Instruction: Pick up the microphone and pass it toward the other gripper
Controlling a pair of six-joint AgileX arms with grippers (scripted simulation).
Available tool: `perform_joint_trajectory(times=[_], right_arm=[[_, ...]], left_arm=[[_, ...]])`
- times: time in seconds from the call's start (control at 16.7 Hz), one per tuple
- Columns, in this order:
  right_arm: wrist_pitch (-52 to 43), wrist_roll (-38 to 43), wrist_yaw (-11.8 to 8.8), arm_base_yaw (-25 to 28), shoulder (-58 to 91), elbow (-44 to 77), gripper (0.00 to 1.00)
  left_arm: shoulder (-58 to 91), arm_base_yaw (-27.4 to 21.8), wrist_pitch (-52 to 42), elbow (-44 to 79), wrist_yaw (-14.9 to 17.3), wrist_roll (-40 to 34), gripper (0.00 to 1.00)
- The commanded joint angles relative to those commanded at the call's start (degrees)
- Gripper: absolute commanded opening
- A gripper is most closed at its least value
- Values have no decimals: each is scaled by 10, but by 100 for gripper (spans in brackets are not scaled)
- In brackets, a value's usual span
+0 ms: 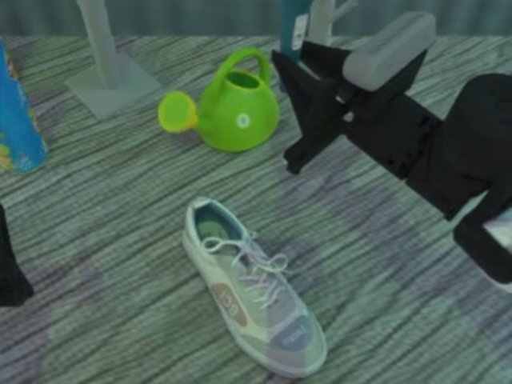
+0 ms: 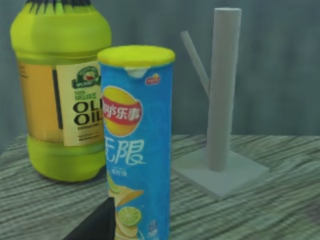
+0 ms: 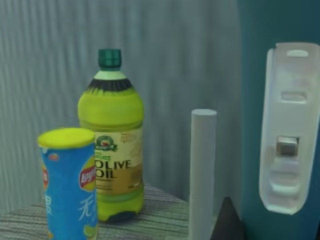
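Item: microphone (image 1: 293, 22), dark-teal handle with a white strip. It is at the right end effector, right of centre. Only the handle shows, and the head is out of view. In the right wrist view the handle (image 3: 255, 125) fills the near right side.
Right end effector (image 1: 286, 112): black, with a grey block on top. It is raised at the microphone's handle. Contact cannot be told.
Green watering can (image 1: 232, 108): just left of that end effector, spout pointing left.
Sneaker (image 1: 252, 288): lies centre front, well apart from the can.
Grey post stand (image 1: 108, 72): far left.
Blue chips canister (image 1: 16, 120): upright at the left edge.
Olive oil bottle (image 2: 60, 95): behind the canister.
Left end effector (image 1: 8, 272): at the left edge. Whether it is released or clenched cannot be told.
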Motion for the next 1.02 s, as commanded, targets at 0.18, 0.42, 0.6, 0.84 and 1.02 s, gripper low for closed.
perform_joint_trajectory(times=[0.18,0.42,0.6,0.84,1.02], right_arm=[[-1,1,-2,-2,3,2,0],[0,0,0,0,0,0,0],[0,0,0,0,0,0,0],[0,0,0,0,0,0,0],[0,0,0,0,0,0,0]], left_arm=[[0,0,0,0,0,0,100],[0,0,0,0,0,0,100],[1,0,0,1,1,0,100],[63,-21,24,43,52,6,100],[170,-47,61,109,122,16,100]])
